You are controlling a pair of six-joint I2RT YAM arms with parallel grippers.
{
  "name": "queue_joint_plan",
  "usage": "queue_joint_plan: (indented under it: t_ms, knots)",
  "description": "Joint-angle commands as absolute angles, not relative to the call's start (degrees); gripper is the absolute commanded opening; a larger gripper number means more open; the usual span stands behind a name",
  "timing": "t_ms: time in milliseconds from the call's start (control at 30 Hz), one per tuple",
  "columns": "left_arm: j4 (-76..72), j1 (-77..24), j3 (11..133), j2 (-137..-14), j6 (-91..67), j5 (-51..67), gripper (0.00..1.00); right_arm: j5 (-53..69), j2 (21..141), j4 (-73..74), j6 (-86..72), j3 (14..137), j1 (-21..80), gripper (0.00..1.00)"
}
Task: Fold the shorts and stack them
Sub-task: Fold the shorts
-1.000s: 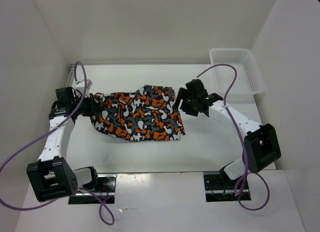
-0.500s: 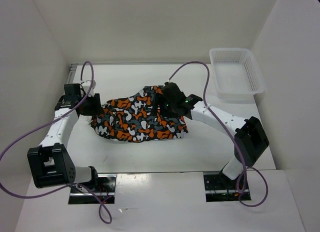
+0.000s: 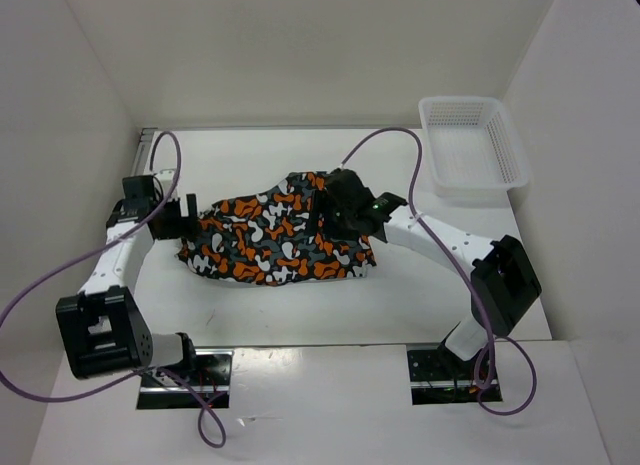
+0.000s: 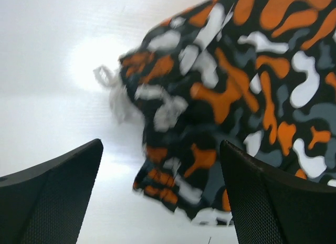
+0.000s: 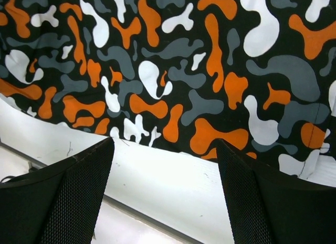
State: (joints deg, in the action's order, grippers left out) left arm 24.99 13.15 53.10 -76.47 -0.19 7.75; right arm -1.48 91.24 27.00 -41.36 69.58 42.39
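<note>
Overhead, shorts (image 3: 275,235): rumpled on the white table (image 3: 300,305), mid-table between the two arms.
Overhead, left gripper (image 3: 188,217): at the cloth's left edge, fingers spread; contact cannot be told from this height.
Overhead, right gripper (image 3: 335,207): over the cloth's right part, its fingers hidden from above.
Overhead only: white mesh basket (image 3: 470,140) at the far right corner, well apart.
Left wrist, left gripper (image 4: 160,144): black fingers (image 4: 58,191) stand wide apart, pinching nothing; a blurred corner of the shorts (image 4: 236,86) lies just beyond them.
Left wrist only: a whitish cord (image 4: 118,97) at that corner, too blurred to identify.
Right wrist, right gripper (image 5: 165,144): fingers (image 5: 262,202) spread wide, holding nothing.
Right wrist only: shorts (image 5: 173,60) spread flat, their edge meeting bare table (image 5: 168,186).
</note>
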Motion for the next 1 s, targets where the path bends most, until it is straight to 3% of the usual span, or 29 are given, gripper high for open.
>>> queue_joint_plan:
  t_ms: [0, 133, 367, 567, 700, 833, 867, 967]
  knots:
    - [23.5, 16.4, 47.4, -66.7, 0.0, 7.4, 0.97, -2.0, 88.5, 25.1, -42.4, 68.4, 42.5, 0.83]
    - [19.1, 17.8, 42.5, -63.5, 0.0, 15.7, 0.93, -1.5, 88.5, 24.1, -42.4, 67.8, 42.5, 0.83]
    - [15.2, 18.3, 44.7, -77.7, 0.0, 22.8, 0.98, -1.0, 88.5, 24.6, -42.4, 67.8, 42.5, 0.83]
    - [9.1, 21.0, 40.8, -81.7, 0.0, 30.9, 0.99, -1.5, 88.0, 24.6, -42.9, 67.8, 42.5, 0.83]
    - [5.7, 22.9, 39.6, -84.7, 0.0, 35.2, 0.83, -0.9, 88.0, 24.6, -42.9, 66.6, 42.5, 0.83]
    - [4.2, 24.1, 38.4, -85.1, 0.0, 34.8, 0.58, -0.9, 88.0, 24.6, -42.9, 66.6, 42.5, 0.83]
    - [5.3, 24.1, 38.4, -84.6, 0.0, 34.1, 0.46, -0.9, 88.0, 24.6, -42.9, 66.6, 42.5, 0.83]
    - [8.5, 24.1, 39.5, -81.9, 0.0, 30.5, 0.31, -0.4, 88.5, 24.0, -42.9, 66.6, 42.5, 0.83]
